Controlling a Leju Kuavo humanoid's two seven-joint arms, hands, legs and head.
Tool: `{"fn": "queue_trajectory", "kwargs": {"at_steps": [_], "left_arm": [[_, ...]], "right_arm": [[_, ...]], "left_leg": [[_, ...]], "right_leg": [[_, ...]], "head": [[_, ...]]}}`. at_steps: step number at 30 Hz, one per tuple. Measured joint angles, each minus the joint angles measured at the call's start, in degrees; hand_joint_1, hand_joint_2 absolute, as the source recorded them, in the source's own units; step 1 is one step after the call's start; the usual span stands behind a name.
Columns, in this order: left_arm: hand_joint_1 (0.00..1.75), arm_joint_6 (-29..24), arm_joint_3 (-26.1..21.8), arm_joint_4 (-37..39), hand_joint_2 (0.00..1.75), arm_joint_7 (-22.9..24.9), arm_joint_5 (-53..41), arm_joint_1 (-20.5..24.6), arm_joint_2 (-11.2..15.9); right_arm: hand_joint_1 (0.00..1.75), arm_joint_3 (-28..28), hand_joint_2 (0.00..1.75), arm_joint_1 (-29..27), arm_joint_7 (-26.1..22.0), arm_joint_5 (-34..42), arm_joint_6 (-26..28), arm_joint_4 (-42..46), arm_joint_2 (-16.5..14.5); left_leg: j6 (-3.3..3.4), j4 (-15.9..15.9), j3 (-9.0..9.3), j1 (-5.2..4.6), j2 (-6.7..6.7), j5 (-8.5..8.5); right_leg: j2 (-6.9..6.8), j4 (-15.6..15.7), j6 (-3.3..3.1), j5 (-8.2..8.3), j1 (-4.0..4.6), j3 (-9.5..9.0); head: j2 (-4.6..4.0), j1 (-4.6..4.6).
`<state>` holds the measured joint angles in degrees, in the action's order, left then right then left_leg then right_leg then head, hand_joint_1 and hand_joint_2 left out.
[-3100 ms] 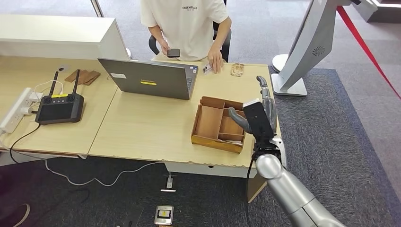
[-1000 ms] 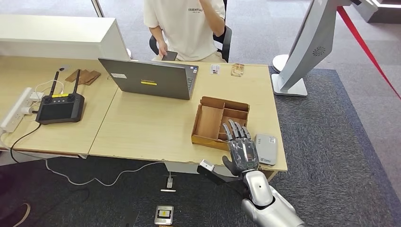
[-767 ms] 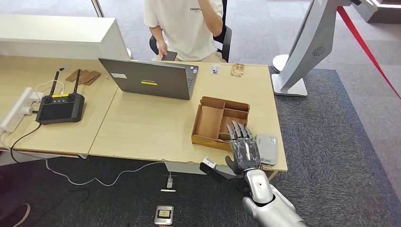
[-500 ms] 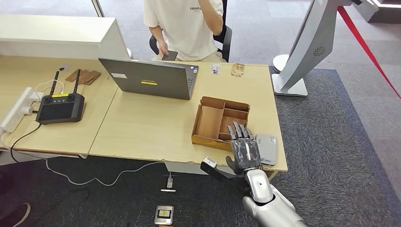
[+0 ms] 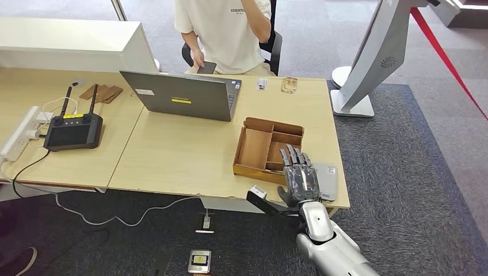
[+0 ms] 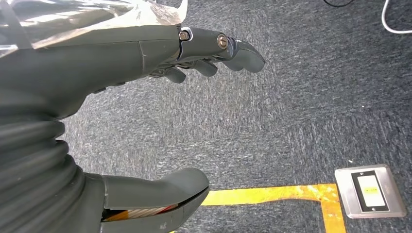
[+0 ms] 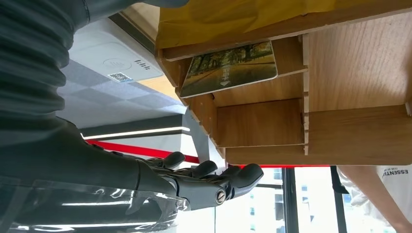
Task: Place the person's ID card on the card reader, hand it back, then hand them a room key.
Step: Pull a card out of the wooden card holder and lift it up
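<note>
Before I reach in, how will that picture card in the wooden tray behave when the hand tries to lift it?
The card looks thin and flat, so probably light and fairly stiff. Its printed face looks smooth, so it may slip between the fingers. It lies in a narrow compartment of the wooden tray, so the right hand may struggle to get under an edge.

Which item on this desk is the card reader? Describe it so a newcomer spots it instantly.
Start at the light wooden desk and go to its near right corner, beside the brown wooden divided tray. The card reader is the flat, pale grey slab with rounded corners lying just right of the tray, partly hidden by the right hand. It is the one smooth grey pad beside the brown wood.
</note>
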<state>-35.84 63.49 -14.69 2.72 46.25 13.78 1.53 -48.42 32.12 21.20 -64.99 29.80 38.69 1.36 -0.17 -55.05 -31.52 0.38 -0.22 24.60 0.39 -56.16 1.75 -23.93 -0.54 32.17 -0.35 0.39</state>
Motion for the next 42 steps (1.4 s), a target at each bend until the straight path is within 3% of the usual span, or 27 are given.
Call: {"fn": "queue_trajectory", "kwargs": {"at_steps": [22,24,25,28,29,32,36,40,42], "left_arm": [[0.00,0.01,0.93,0.00,1.75,0.34,-0.27,0.32,-0.16],[0.00,0.01,0.97,0.00,1.75,0.34,-0.26,0.33,-0.20],[0.00,0.01,0.98,0.00,1.75,0.34,-0.26,0.33,-0.22],[0.00,0.01,1.00,0.00,1.75,0.34,-0.27,0.35,-0.26],[0.00,0.01,1.01,0.00,1.75,0.34,-0.27,0.35,-0.26],[0.00,0.02,1.01,0.00,1.75,0.44,-0.28,0.37,-0.26],[0.00,0.03,1.01,0.00,1.75,0.60,-0.28,0.39,-0.26],[0.00,0.03,1.01,0.00,1.75,0.64,-0.25,0.39,-0.26],[0.00,0.02,1.01,0.00,1.75,0.64,-0.22,0.39,-0.26]], "right_arm": [[0.03,1.13,1.75,0.05,0.66,0.61,-0.03,-1.22,0.13],[0.21,1.24,1.75,0.05,0.66,0.62,-0.06,-1.26,0.13],[0.43,1.29,1.75,0.05,0.66,0.62,-0.07,-1.27,0.13],[1.33,1.36,1.75,0.05,0.56,0.62,-0.15,-1.27,0.12],[1.44,1.37,1.75,0.05,0.49,0.62,-0.22,-1.27,0.12],[1.44,1.37,1.75,0.04,0.36,0.62,-0.47,-1.27,0.10],[1.15,1.37,1.75,0.03,0.30,0.62,-0.80,-1.21,0.09],[1.64,1.37,1.75,0.03,0.14,0.51,-1.07,-1.21,0.05],[1.67,1.37,1.75,0.06,-0.09,0.41,-1.34,-1.20,-0.07]], "left_leg": [[0.00,0.00,0.00,0.00,0.00,0.00],[0.00,0.00,0.00,0.00,0.00,0.00],[0.00,0.00,0.00,0.00,0.00,0.00],[0.00,0.00,0.00,0.00,0.00,0.00],[0.00,0.00,0.00,0.00,0.00,0.00],[0.00,0.00,0.00,0.00,0.00,0.00],[0.00,0.00,0.00,0.00,0.00,0.00],[0.00,0.00,-0.01,0.00,0.00,0.00],[0.00,0.00,-0.01,0.00,0.00,0.00]], "right_leg": [[0.00,0.00,0.00,0.00,0.00,0.01],[0.00,0.00,0.00,0.00,0.00,0.01],[0.00,0.00,0.00,0.00,0.00,0.01],[0.00,0.00,0.00,0.00,0.00,0.01],[0.00,0.00,0.00,0.00,0.00,0.01],[0.00,0.00,0.00,0.00,0.00,0.01],[0.00,0.00,0.00,0.00,0.00,0.00],[0.00,0.00,0.00,0.00,0.00,0.00],[0.00,0.00,0.00,0.00,0.00,0.00]], "head": [[0.00,0.00],[0.00,0.00],[0.00,0.00],[0.00,0.00],[0.00,0.00],[0.00,0.00],[0.00,0.01],[0.00,0.00],[0.00,0.00]]}}
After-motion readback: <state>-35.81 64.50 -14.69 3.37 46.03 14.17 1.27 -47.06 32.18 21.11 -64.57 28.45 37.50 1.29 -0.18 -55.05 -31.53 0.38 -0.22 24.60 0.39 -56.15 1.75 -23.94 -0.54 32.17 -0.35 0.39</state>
